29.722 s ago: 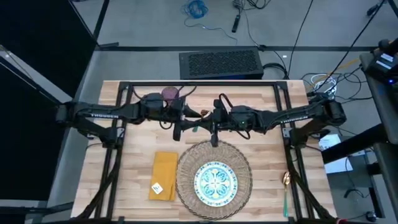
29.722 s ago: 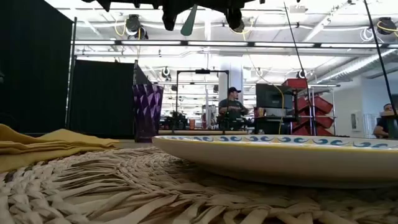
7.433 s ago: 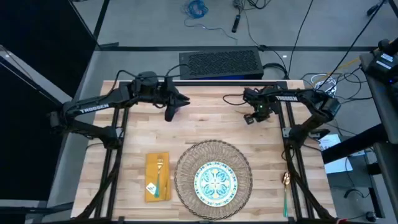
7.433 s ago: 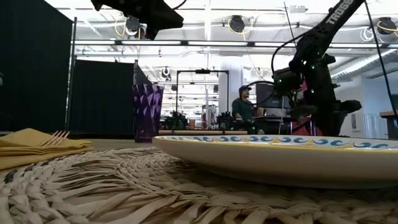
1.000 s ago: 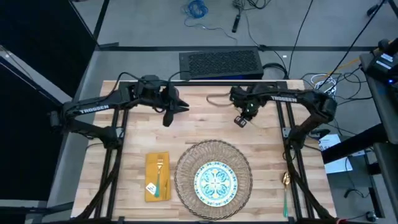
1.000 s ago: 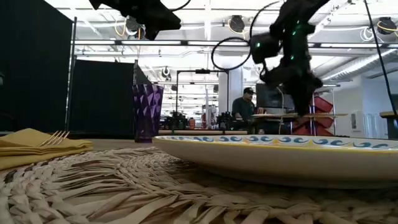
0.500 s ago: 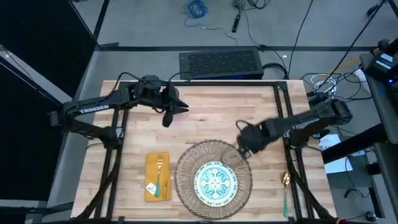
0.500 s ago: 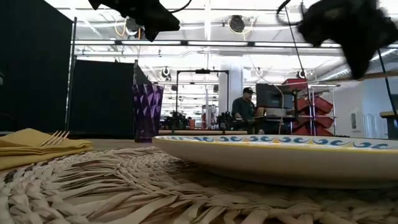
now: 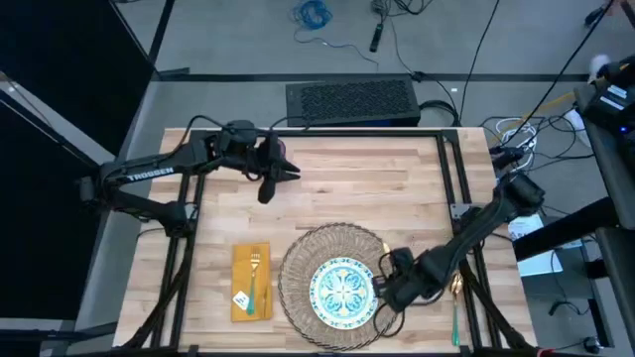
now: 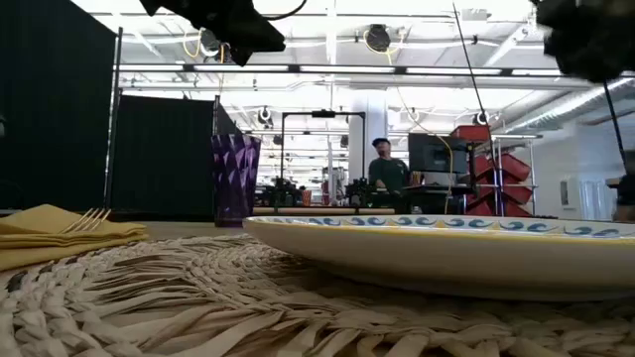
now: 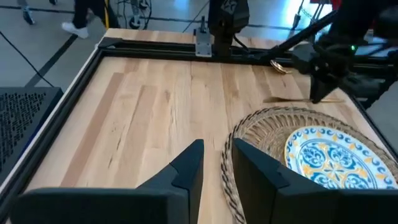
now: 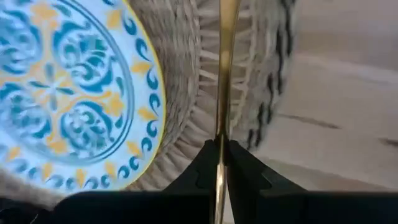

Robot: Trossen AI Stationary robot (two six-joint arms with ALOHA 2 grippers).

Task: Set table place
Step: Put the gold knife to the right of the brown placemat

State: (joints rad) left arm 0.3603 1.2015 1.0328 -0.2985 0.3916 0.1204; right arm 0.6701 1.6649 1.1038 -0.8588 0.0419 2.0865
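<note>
While both arms hang over it, the worktop (image 9: 327,178) carries the whole setting toward its near edge; far half bare wood; the mat (image 9: 298,268) sits near-centre w/ the plate (image 9: 342,291) centred on it; napkin (image 9: 251,281) lies just left of the mat, a fork (image 9: 254,268) lying on it lengthwise, tines toward the far edge; tumbler (image 10: 235,179) stands upright beyond the mat in the low view, mostly hidden under the left arm from above; a teal-handled spoon (image 9: 455,309) lies at the worktop's right edge, bowl toward the far side, apart from the mat.

Right arm reaches in from the right side, bent low over the mat's right rim; right gripper (image 9: 390,288) is just beside the plate's right edge; its fingers (image 12: 202,171) are closed tight on a thin gold utensil (image 12: 224,74), which runs straight out from the gripper across the mat's weave, alongside the plate rim w/o touching it as far as the wrist view shows; which kind of utensil, can't tell.

Left arm waits over the far-left part of the worktop; left gripper (image 9: 266,185) is up off the surface, fingers (image 11: 186,168) a narrow gap apart, nothing between them; its wrist view looks across bare wood to the mat, plate & the right arm (image 11: 329,53) beyond.
</note>
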